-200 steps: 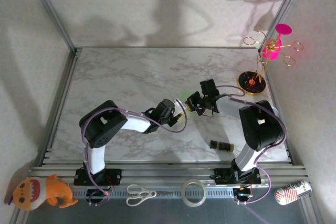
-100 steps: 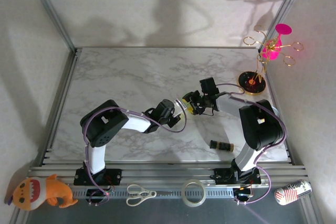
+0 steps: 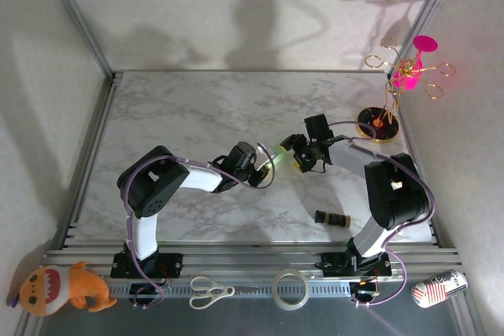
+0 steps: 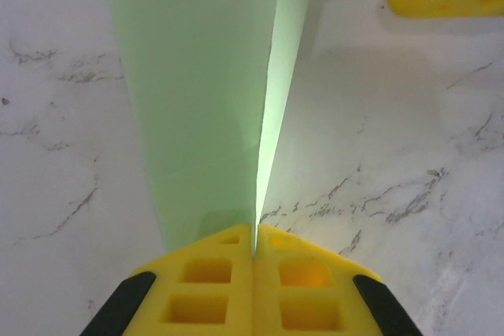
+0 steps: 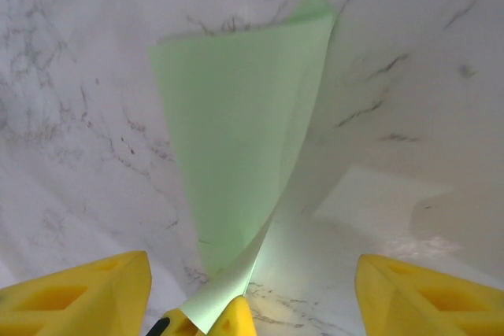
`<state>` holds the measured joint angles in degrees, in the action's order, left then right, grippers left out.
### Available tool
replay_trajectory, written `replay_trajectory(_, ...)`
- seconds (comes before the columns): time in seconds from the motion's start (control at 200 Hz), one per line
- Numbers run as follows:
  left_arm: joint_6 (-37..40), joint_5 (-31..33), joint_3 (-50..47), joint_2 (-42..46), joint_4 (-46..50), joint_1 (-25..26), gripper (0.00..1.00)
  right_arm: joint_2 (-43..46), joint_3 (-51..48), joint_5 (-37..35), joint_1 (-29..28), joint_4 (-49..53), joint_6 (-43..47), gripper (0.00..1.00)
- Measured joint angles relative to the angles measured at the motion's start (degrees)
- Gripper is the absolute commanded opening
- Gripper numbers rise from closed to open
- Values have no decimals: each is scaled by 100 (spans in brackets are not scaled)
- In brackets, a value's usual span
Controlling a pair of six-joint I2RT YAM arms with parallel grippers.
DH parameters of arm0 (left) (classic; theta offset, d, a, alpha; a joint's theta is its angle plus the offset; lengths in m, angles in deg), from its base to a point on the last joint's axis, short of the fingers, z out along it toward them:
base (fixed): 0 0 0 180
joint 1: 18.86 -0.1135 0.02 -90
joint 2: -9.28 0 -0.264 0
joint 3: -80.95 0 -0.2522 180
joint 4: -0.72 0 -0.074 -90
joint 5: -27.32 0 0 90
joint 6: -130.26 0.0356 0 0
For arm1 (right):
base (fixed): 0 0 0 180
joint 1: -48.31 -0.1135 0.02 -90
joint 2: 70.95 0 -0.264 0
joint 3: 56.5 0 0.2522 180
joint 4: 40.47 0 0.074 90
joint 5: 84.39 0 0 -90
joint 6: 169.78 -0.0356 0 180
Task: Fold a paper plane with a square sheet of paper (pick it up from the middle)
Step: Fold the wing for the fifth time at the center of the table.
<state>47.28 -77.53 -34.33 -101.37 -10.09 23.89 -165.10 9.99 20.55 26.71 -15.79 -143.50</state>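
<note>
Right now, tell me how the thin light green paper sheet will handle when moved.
Probably floppy: the thin light green paper sheet curls beyond the left gripper pinching its end. Thin enough to glow, so likely light; quick moves may flutter it.

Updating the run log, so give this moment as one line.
left fingers: shut on folded green paper | right fingers: open, off paper | paper: over table

Doubled-over light green paper (image 4: 197, 76), aloft

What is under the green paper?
The white marble table. The green paper is held over it, pinched in the left claw. The patch of table right behind the sheet is covered, so I cannot see it.
</note>
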Motion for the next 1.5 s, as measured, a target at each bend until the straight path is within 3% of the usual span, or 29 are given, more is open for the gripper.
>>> replay_trajectory(0.381,-970,-863,13,-20,72,-461,1,693,-490,-472,37,-363,1119,70)
replay_trajectory(0.761,-1672,-1517,597,-289,756,-610,0,756,-1145,114,46,-1329,2085,63)
replay_trajectory(1.207,-2859,-2098,863,-507,916,-778,0,-26,-903,588,-48,-1513,2612,48)
replay_trajectory(1.497,-3569,-2387,863,-605,739,-885,0,-138,-870,1209,-79,-2190,2649,28)
